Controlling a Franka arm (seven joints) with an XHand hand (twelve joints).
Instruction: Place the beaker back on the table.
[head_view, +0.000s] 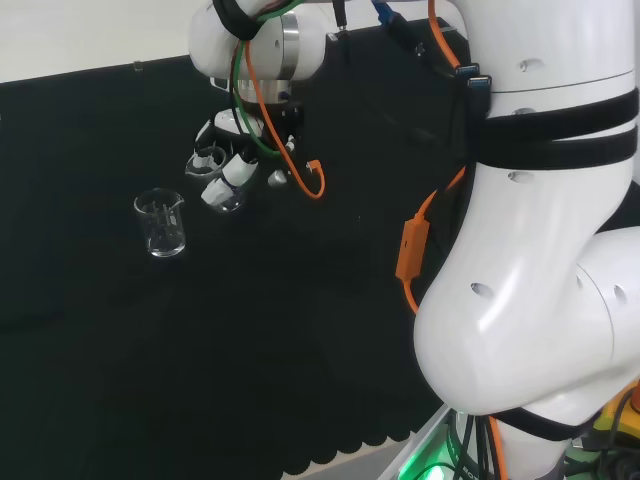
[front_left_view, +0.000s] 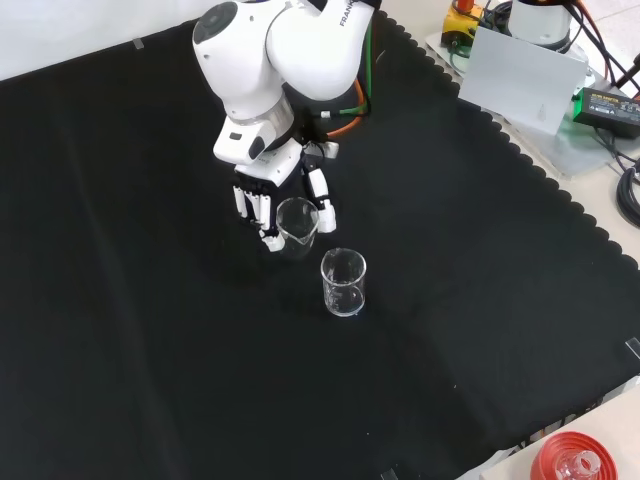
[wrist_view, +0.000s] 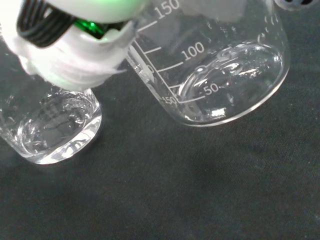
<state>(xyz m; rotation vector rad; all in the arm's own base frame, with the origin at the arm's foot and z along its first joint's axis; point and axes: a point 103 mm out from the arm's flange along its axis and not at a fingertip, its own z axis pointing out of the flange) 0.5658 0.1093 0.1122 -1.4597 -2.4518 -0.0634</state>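
Observation:
The hand (front_left_view: 258, 203) is shut on a clear glass beaker (front_left_view: 297, 223) and holds it close above the black cloth, with fingers on one side and the thumb on the other. The wrist view shows this beaker (wrist_view: 230, 75) close up and tilted, with printed graduation marks. Whether its base touches the cloth I cannot tell. In the head view the hand (head_view: 222, 165) hangs under the arm's wrist, with the held beaker (head_view: 229, 197) at its fingertips. A second clear beaker (front_left_view: 343, 283) stands upright on the cloth just in front of the hand, also visible as a beaker (head_view: 161, 223) in the head view and a beaker (wrist_view: 55, 130) in the wrist view.
The cloth's scalloped edge (front_left_view: 560, 215) runs down the right of the front view. Beyond it lie a grey box (front_left_view: 525, 75) and cables. A red ribbed stand (front_left_view: 570, 462) holding glassware sits at the bottom right corner. An orange cable (head_view: 410, 250) hangs along the arm.

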